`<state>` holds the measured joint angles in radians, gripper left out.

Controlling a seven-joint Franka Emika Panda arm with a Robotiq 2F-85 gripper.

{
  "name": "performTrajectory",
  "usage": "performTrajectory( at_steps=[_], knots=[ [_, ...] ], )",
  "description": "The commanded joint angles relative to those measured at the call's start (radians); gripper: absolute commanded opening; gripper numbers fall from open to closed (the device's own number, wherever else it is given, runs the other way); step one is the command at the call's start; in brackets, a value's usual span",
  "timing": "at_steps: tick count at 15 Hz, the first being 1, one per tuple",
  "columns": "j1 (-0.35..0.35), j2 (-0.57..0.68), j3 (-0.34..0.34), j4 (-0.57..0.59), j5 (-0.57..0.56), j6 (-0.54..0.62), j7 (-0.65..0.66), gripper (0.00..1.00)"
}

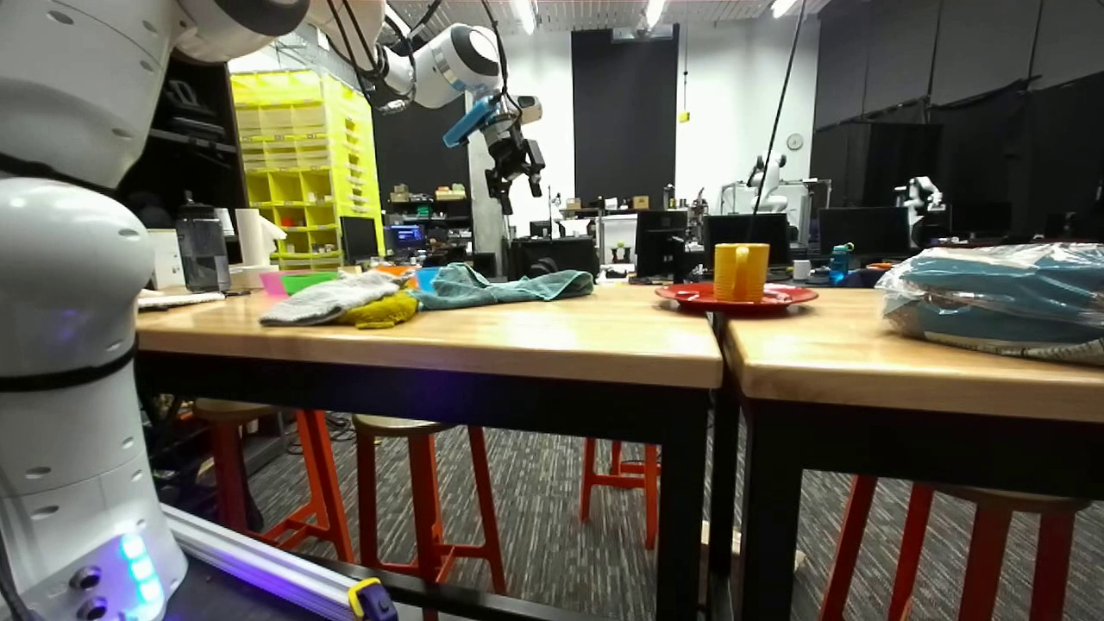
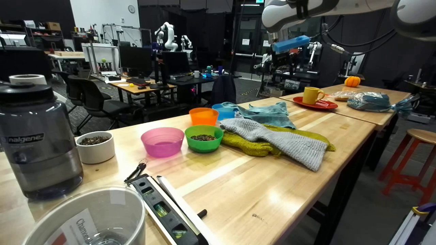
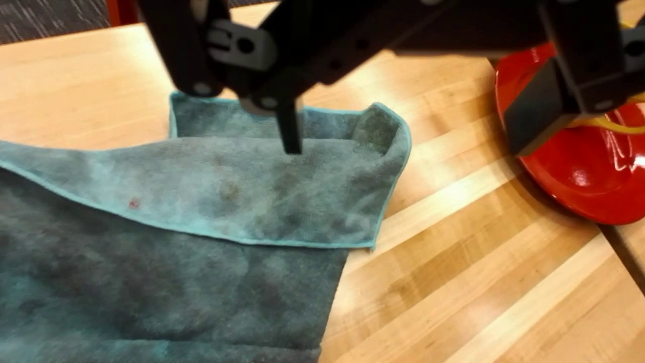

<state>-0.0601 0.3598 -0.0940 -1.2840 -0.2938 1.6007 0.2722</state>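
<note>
My gripper (image 1: 523, 197) hangs in the air well above the wooden table, jaws wide apart with nothing between them. Seen from the wrist, the open gripper (image 3: 403, 146) has one finger over a crumpled teal cloth (image 3: 242, 196). The other finger overlaps a glossy red plate (image 3: 584, 186) at the right of that view. Neither thing is touched. A yellow mug (image 2: 309, 96) stands upright on the plate, shown in both exterior views; from the wrist it is mostly hidden, with its handle showing. The teal cloth (image 1: 500, 287) lies bunched on the tabletop.
Beside the teal cloth lie a grey cloth (image 2: 272, 139) and a mustard cloth (image 2: 243, 144). Green (image 2: 204, 144), pink (image 2: 162, 143) and orange (image 2: 203, 116) bowls stand near them. A bagged loaf (image 2: 369, 101) rests past the plate. A large bottle (image 2: 37, 143) stands at the near end.
</note>
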Motion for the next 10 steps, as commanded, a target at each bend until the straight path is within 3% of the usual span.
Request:
performTrajectory(
  at_steps=[1, 5, 10],
  knots=[
    [-0.033, 0.074, -0.01, 0.104, 0.062, -0.043, -0.102, 1.0],
    [-0.075, 0.149, -0.014, 0.174, 0.12, -0.072, -0.184, 1.0],
    [-0.109, 0.212, -0.011, 0.209, 0.116, -0.054, -0.235, 1.0]
  ],
)
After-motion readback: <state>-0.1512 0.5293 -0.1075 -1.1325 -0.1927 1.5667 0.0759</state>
